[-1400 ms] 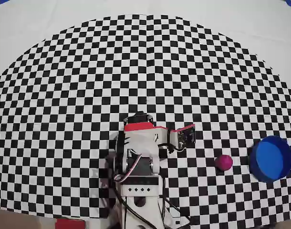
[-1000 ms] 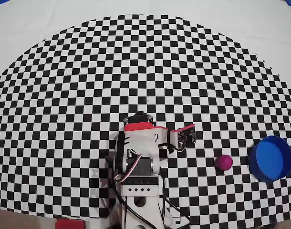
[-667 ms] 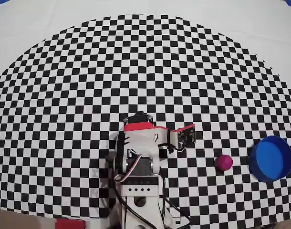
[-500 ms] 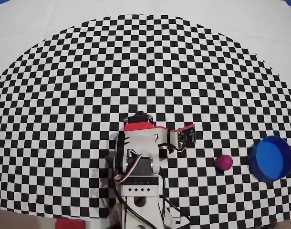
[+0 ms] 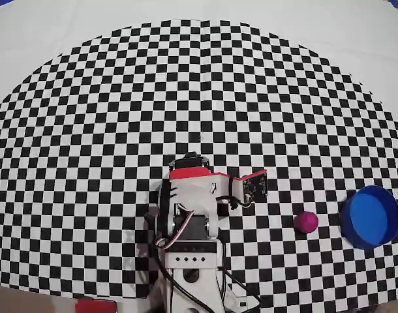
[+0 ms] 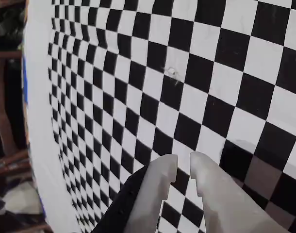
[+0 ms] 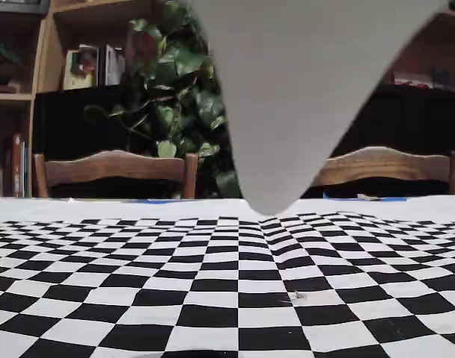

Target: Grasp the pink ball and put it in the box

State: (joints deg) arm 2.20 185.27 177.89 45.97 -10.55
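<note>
In the wrist view we see our claw [image 6: 183,167] with its two pale fingertips nearly pressed together, only a thin slit between them, pinching nothing, poised above the checkered cloth [image 6: 138,73]. From overhead, the arm [image 5: 192,202] sits folded near the lower middle of the cloth, its red-trimmed wrist pointing toward the top of that view. The pink ball [image 5: 306,222] rests on the checks to the right of the arm, well apart from the claw. Just beyond it, near the cloth's right edge, stands the box [image 5: 371,216], close to the ball but not touching it. In the fixed view a pale grey arm part [image 7: 302,97] fills the upper middle, with wooden chairs [image 7: 115,168] and a leafy plant [image 7: 175,97] behind.
</note>
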